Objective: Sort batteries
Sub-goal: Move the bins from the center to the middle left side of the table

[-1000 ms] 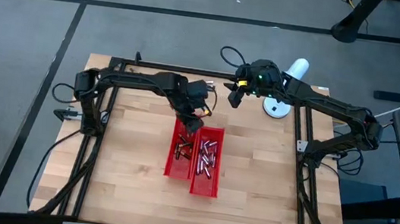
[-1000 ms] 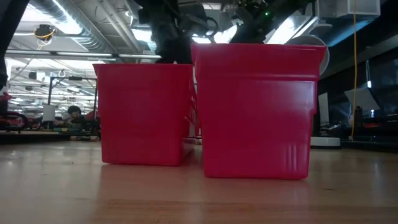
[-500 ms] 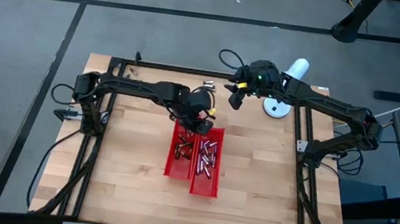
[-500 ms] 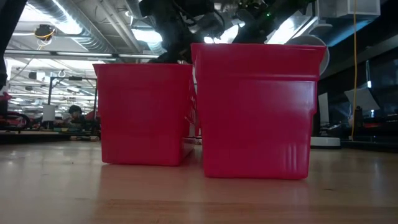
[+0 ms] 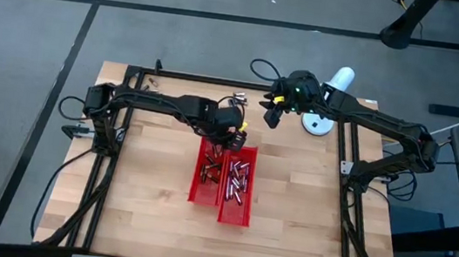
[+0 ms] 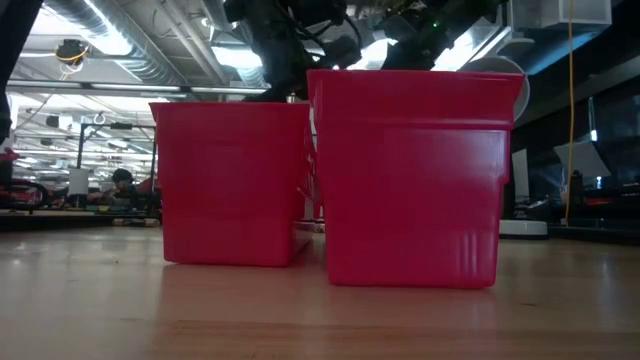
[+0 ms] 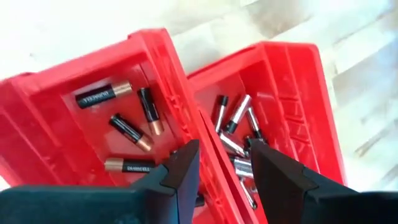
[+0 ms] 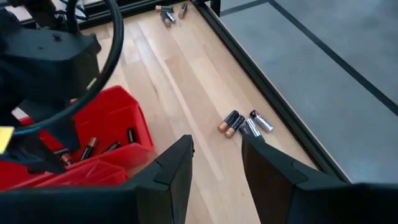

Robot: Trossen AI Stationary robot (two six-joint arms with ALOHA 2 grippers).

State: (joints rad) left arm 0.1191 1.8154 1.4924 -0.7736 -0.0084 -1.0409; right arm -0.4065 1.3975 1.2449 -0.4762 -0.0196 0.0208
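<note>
Two red trays stand side by side mid-table, the left tray [image 5: 208,172] and the right tray [image 5: 238,187]. In the left wrist view the left tray holds black, copper-ended batteries [image 7: 102,95], and the right tray holds silvery batteries [image 7: 236,115]. My left gripper [image 5: 233,133] hovers open and empty over the trays' far ends [image 7: 224,168]. My right gripper [image 5: 271,109] is open and empty above the table's far part [image 8: 214,162]. Loose batteries [image 8: 242,123] lie on the wood near the far rail [image 5: 239,99].
A black frame rail [image 5: 200,78] runs along the table's far edge, with more rails at both sides. A white round-based object [image 5: 318,122] stands at the far right. A few more batteries [image 8: 171,11] lie by the far rail. Bare wood [image 5: 149,215] lies around the trays.
My left gripper has moved a little toward the table's right edge, staying over the far ends of the red trays. The trays have not moved.
</note>
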